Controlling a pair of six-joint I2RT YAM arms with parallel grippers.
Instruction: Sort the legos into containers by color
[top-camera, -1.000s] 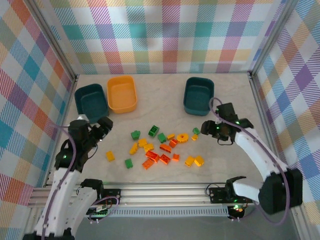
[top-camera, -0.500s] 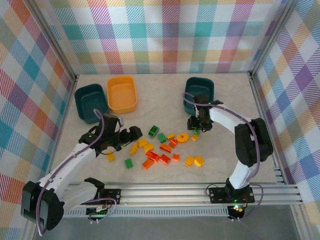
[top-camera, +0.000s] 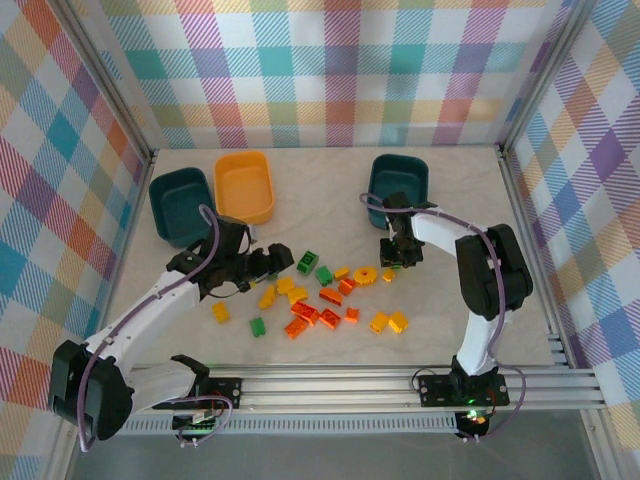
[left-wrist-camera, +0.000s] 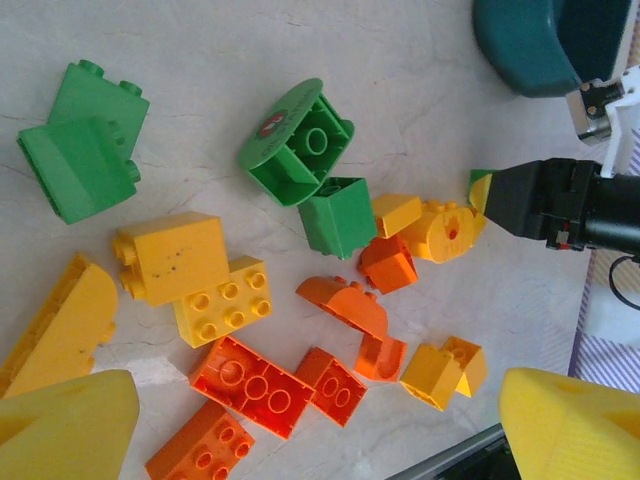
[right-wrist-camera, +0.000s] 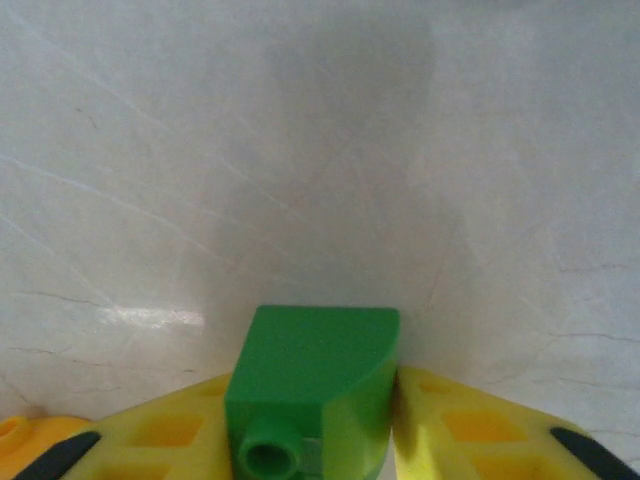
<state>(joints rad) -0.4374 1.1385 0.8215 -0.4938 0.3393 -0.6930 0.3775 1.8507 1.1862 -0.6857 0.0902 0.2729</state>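
A pale marbled table (top-camera: 450, 330) walled in pastel plaid (top-camera: 320, 70) carries the legos (top-camera: 320, 295) scattered mid-surface. A teal tub (top-camera: 180, 205) and a yellow-orange tub (top-camera: 244, 187) sit at the pile's 11 o'clock, and a second teal tub (top-camera: 398, 190) at 1 o'clock. The left gripper (top-camera: 272, 262) hovers high over the pile's 9 o'clock edge with its fingers wide apart, while the right gripper (top-camera: 397, 255), at 2 o'clock, is clamped on a green brick (right-wrist-camera: 315, 385).

Marbled surface (top-camera: 320, 190) is carrying legos (top-camera: 329, 297), scattered mid-area. Teal tub (top-camera: 180, 205), yellow-orange tub (top-camera: 244, 186) & 2nd teal tub (top-camera: 399, 180) are sitting at far side.
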